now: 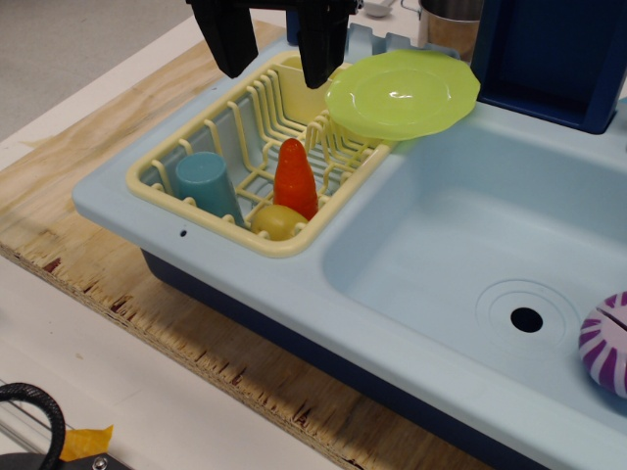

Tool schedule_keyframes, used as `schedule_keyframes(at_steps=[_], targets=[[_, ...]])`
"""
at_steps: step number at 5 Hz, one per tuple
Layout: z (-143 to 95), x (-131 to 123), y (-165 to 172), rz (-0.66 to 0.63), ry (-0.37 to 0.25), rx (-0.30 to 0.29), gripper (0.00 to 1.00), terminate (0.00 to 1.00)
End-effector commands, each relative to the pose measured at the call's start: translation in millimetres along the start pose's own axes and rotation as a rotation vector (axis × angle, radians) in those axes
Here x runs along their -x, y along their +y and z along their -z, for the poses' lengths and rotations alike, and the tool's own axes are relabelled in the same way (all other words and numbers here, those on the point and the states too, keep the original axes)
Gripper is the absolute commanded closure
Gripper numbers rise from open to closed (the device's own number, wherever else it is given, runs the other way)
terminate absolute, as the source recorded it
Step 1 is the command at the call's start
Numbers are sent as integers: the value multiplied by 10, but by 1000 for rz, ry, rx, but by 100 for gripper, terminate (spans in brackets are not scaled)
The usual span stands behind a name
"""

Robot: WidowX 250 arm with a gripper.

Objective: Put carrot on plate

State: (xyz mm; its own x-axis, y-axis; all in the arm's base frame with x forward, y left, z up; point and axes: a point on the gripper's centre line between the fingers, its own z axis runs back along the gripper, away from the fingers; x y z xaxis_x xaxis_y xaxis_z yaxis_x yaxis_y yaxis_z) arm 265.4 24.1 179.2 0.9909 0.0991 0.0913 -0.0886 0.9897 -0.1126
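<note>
One plywood worktop (118, 127) lies under everything, its rough front edge running across the lower left. On it sits one pale-blue plastic toy sink (431, 245) with a single basin and one dark drain hole (526, 319). One pale-yellow wire dish rack (257, 147) fills the sink's left side. One round lime-green glossy plastic plate (403, 94) with a scalloped rim rests tilted on the rack's far right corner, overhanging the basin edge. My gripper (272, 59), with two black fingers (321, 44), hangs above the rack's back wall, spread wide with nothing between them and touching nothing. One purple-and-white striped ball-like toy (607, 343) shows at the right edge of the basin, partly cut off. One teal plastic cup (208, 186) stands upside down in the rack's left front. One smooth orange-red plastic cone carrot (295, 178) stands upright in the rack, just beside the cup, near the plate but apart from it. One small round yellow-olive piece (278, 221) touches the carrot's base.
</note>
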Motion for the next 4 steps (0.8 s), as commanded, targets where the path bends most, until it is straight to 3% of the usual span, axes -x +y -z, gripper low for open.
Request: schedule_keyframes(at_steps=[1, 4], targets=[[0, 0, 0, 0, 0, 0, 0, 0], [360, 71, 125, -5, 42, 24, 0, 0]])
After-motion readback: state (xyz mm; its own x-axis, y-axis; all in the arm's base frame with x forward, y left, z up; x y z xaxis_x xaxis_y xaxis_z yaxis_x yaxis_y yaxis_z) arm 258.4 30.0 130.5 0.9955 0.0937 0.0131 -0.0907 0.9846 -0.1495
